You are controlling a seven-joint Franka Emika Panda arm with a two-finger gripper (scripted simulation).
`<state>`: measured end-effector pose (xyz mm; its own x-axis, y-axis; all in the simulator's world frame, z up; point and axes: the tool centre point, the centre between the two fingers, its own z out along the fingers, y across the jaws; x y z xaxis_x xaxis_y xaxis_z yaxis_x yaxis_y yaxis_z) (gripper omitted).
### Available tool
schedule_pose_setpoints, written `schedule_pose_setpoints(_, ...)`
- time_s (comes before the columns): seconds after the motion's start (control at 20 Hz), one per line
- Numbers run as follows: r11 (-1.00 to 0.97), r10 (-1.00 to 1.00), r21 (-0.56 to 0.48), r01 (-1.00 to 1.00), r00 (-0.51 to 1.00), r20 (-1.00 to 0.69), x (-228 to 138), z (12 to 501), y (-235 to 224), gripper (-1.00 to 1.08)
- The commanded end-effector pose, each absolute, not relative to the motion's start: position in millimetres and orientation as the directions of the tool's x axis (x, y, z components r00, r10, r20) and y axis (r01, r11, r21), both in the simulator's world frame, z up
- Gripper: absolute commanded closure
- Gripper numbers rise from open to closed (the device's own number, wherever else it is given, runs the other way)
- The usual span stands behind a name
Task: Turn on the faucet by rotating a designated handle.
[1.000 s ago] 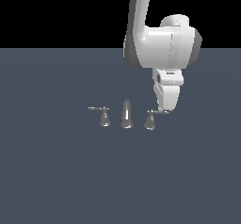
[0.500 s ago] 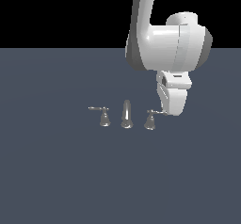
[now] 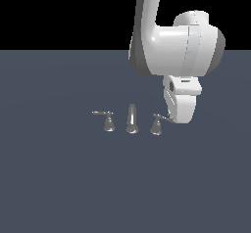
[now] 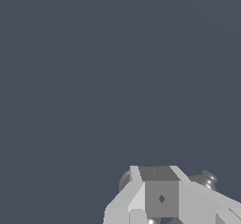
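- Your gripper [image 3: 179,115] has swung out beyond the lever tip of the designated handle [image 3: 157,124], whose lever now points right and slightly down toward it.
- You cannot tell how far the fingers are open; nothing looks grasped.
- The lever seems pushed partway, so the faucet [image 3: 131,120] is likely opening.

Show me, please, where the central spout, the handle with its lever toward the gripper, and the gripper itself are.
Central spout [image 3: 132,119]: exterior view, middle of its tapered body.
Designated handle [image 3: 156,127]: exterior view, on its cone base.
Gripper [image 3: 179,115]: exterior view, lower end of the white hand, fingertips not distinguishable.
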<state>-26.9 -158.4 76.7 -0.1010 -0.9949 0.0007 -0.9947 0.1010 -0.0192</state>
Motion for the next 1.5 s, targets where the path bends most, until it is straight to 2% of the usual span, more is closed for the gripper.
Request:
schedule_pose_setpoints(0.0, 0.104, -0.995, -0.003, -0.995, -0.104, -0.001, -42.8, 76.7, -155.6, 1.08)
schedule_pose_setpoints(0.25, 0.107, -0.994, -0.001, -0.994, -0.107, 0.0, -60.2, 76.7, -151.8, 1.08)
schedule_pose_setpoints(0.35, 0.113, -0.994, -0.008, -0.994, -0.113, 0.002, -54.2, 76.0, -157.1, 1.08)
schedule_pose_setpoints(0.9, 0.108, -0.994, 0.0, -0.994, -0.108, 0.0, -76.7, 76.6, -111.7, 1.08)
schedule_pose_setpoints(0.95, 0.108, -0.994, 0.0, -0.994, -0.108, 0.0, -76.7, 76.6, -111.7, 1.08)
schedule_pose_setpoints(1.0, 0.146, -0.989, -0.001, -0.989, -0.146, 0.007, -79.2, 76.0, -135.4, 1.08)
schedule_pose_setpoints(1.45, 0.112, -0.994, 0.0, -0.994, -0.112, 0.001, -60.1, 76.6, -77.0, 1.08)
